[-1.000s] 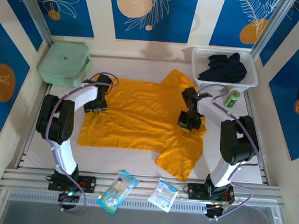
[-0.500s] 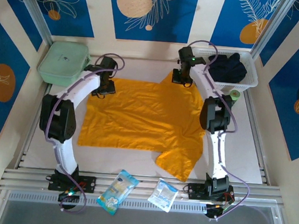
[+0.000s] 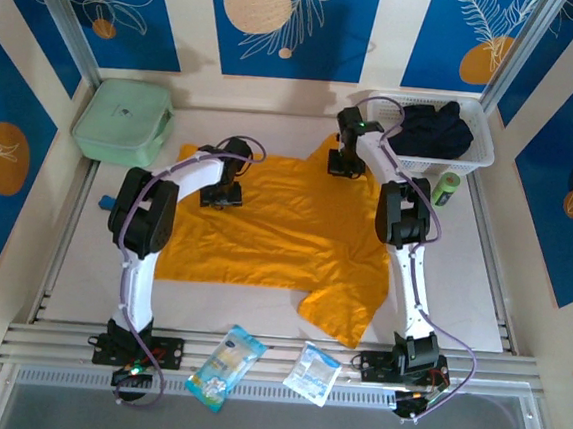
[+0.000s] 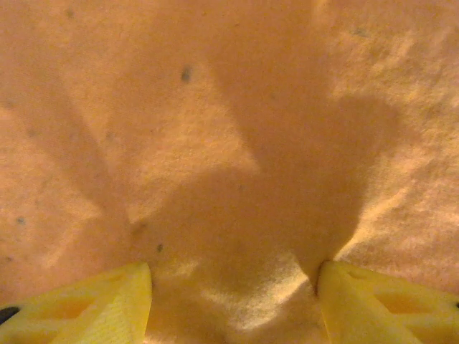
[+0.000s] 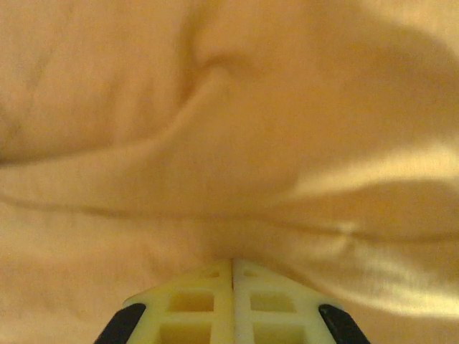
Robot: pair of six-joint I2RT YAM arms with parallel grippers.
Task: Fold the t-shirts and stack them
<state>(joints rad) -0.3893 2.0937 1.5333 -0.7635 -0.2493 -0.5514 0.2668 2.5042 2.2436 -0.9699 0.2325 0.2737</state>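
- Task status, near edge to far: one orange t-shirt (image 3: 275, 229) lies opened out flat on the surface (image 3: 208, 303). One sleeve points toward the near edge, the other toward the far side. No fold shows in it, and no stack exists. By my reading the work is at its start: this shirt has yet to be folded, and whatever else is to be stacked has yet to be laid out.
- Packets (image 3: 225, 367), count two: they lie side by side on the near rail between the arm bases, apart from the shirt.
- Arms, count two, both reaching out over the shirt.
- Left gripper (image 3: 223, 194), count one: over the shirt's body, toward the hem end. Its jaws stand released, apart, with cloth in the gap but nothing pinched.
- Right gripper (image 3: 345, 166), count one: at the far sleeve. Its jaws are clenched tip to tip against the cloth. Whether a pinch of fabric is caught, I cannot tell.
- Green cylinder (image 3: 443, 188), count one: just beside the basket's near edge.
- Mint-green case (image 3: 124, 120), count one: far left corner, zipped shut.
- White basket (image 3: 385, 123), count one: far right corner.
- Dark clothing (image 3: 429, 132): heaped in the basket, unfolded. The number of pieces is not readable.
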